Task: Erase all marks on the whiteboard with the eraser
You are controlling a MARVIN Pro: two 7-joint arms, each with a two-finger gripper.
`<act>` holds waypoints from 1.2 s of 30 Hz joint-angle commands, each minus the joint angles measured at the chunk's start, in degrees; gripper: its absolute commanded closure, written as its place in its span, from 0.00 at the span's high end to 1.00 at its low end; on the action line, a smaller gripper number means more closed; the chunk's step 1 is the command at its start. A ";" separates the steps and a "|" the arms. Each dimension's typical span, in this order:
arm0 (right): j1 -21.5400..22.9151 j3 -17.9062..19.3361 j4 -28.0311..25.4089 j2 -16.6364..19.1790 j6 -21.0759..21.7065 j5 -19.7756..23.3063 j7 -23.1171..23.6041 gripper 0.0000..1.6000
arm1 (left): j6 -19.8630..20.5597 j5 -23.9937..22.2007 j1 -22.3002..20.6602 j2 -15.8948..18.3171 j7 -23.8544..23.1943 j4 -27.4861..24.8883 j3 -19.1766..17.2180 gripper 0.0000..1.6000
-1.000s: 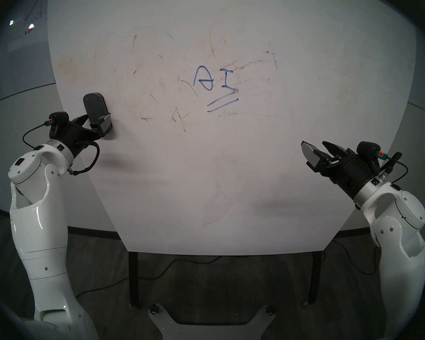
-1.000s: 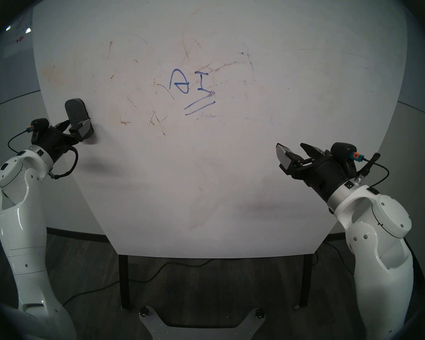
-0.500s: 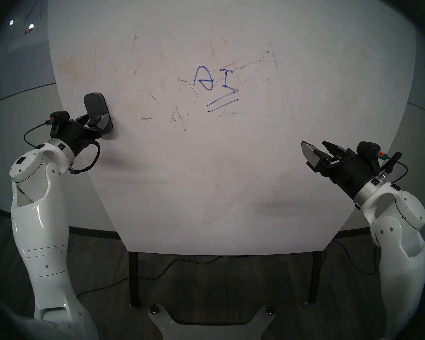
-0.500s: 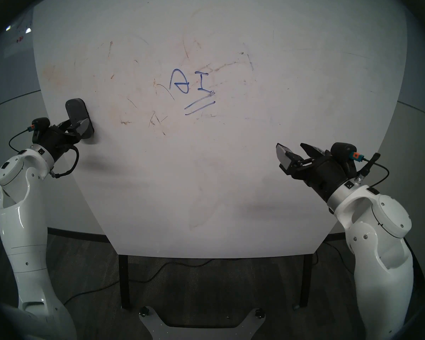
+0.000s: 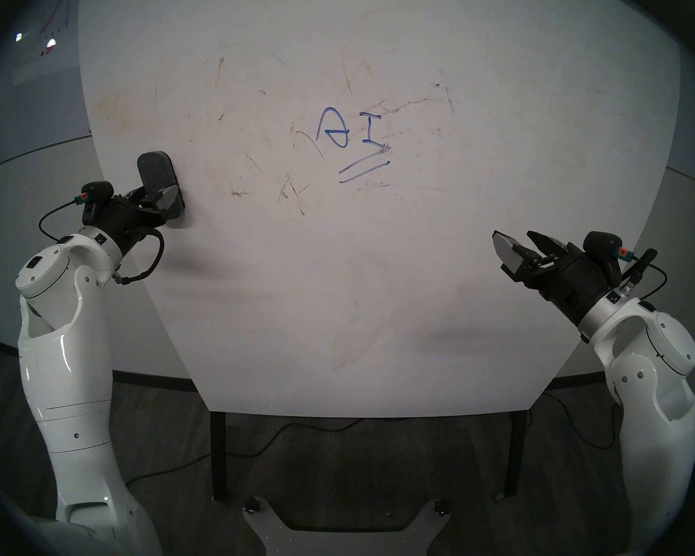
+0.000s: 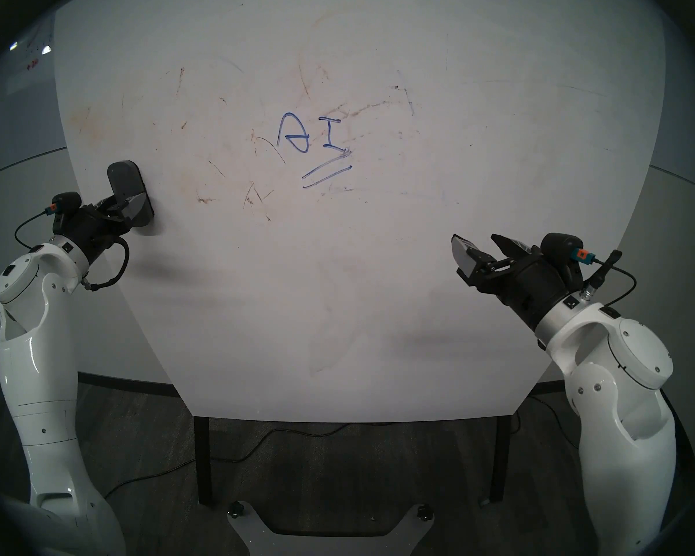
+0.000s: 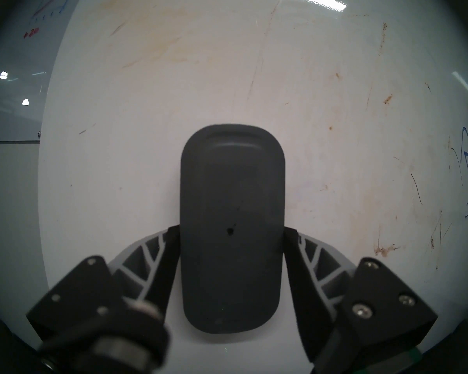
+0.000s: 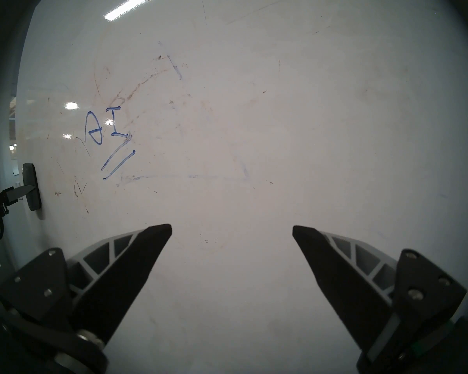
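Note:
The whiteboard point(image 5: 378, 286) stands upright in front of me, scuffed with brown scratches. The blue marks point(image 5: 354, 146), a crossed oval, an "I" and two slanted underlines, sit near its middle; they also show in the right wrist view point(image 8: 108, 141). The dark grey eraser point(image 5: 155, 174) is on the board's left side, well left of the marks. My left gripper point(image 5: 159, 196) is shut on the eraser, and in the left wrist view its fingers point(image 7: 170, 246) press both long sides of the eraser point(image 7: 231, 198). My right gripper point(image 5: 514, 238) is open and empty in front of the board's right side point(image 8: 232, 227).
A grey wall board with a red graph point(image 5: 55, 17) hangs at the far left. The board's black legs point(image 5: 218, 455) and cables on the dark floor show below its lower edge. My base plate point(image 5: 346, 531) is at the bottom.
The left gripper's fingers have closed in onto the eraser's sides. The left arm has shifted slightly. The right arm and the marks have not changed.

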 commanded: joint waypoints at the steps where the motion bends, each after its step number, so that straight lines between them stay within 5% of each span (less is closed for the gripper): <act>1: 0.43 0.07 -0.79 0.13 -0.09 -0.03 -0.01 1.00 | 1.30 -1.31 -0.11 -0.14 -0.54 -4.23 -0.86 0.00; 15: 0.44 0.08 -0.78 0.10 -0.08 -0.06 0.03 1.00 | 5.16 -3.27 -0.57 -1.20 -1.97 -9.77 0.98 0.00; 36: 0.46 0.09 -0.77 0.05 -0.06 -0.10 0.09 1.00 | 3.89 -0.51 -5.74 -2.63 -1.89 -9.77 14.27 0.00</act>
